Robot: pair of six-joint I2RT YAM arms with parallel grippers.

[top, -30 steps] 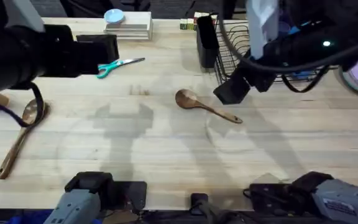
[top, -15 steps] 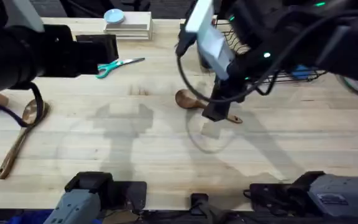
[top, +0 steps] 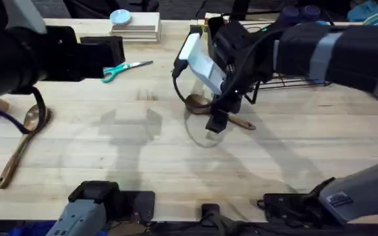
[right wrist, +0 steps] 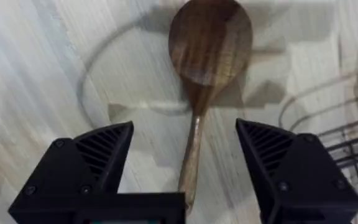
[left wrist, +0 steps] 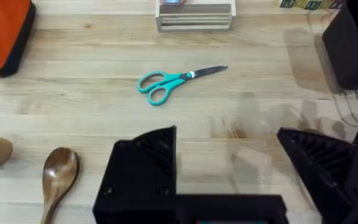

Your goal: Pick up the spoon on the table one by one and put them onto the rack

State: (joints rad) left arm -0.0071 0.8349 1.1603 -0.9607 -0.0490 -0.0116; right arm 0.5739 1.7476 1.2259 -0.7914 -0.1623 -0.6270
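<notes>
the right hand (top: 216, 124) hangs over the middle of the bench (top: 149, 164), fingers spread wide, and in the right wrist view the near spoon (right wrist: 207, 74) lies flat between them, handle running down the gap, nothing gripped yet. on the overhead that spoon (top: 199, 103) sits just in front of the rack (top: 268, 62), its bowl towards the middle of the bench and its handle tip poking out past the hand. the other spoon (top: 22, 143) lies well apart at the left edge, below the left arm.

wood like this looks light and stiff, no give, nothing fragile; the finish may be a bit slick and the handle is thin, so i'd judge the neck just behind the bowl, or mid-handle, the sensible place to pinch, across the narrow width. lying flat on the planks, the fingertips will need to get right down to the surface.

compared with a second ago, the right arm has swung in from above the rack and dropped over the spoon; half a second back it was already near, now it is lower and lined up. both spoons are unmoved. the left hand (left wrist: 229, 180) stays parked, released and wide, above the far-left spoon (left wrist: 58, 180), with the scissors (left wrist: 178, 79) beyond it.
</notes>
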